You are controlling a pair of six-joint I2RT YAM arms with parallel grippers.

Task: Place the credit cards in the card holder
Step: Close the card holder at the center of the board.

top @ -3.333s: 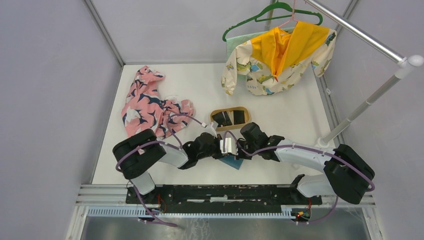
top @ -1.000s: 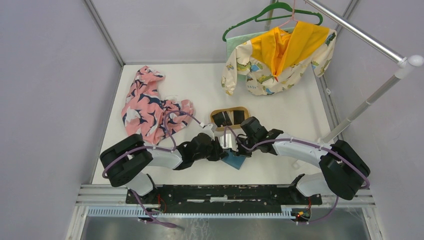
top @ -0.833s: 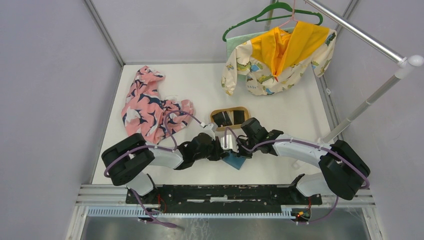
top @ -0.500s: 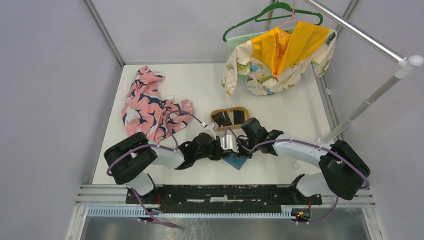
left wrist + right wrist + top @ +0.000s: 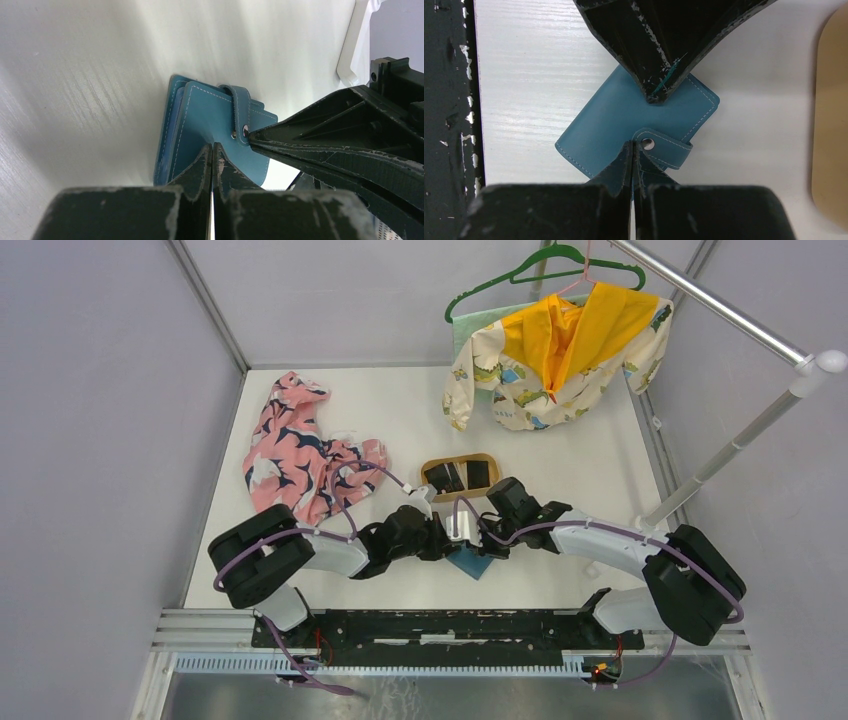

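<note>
Both claws are clamped shut at mid-frame — the left gripper (image 5: 212, 147) with tips touching the small teal stitched bifold card holder (image 5: 599, 125), the right gripper (image 5: 633, 146) at its snap tab (image 5: 669, 150).

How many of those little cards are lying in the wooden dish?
2 for sure, both dark: the left card and the right card, side by side in the dish. A pale strip between them may be a third; too small to tell.
</note>
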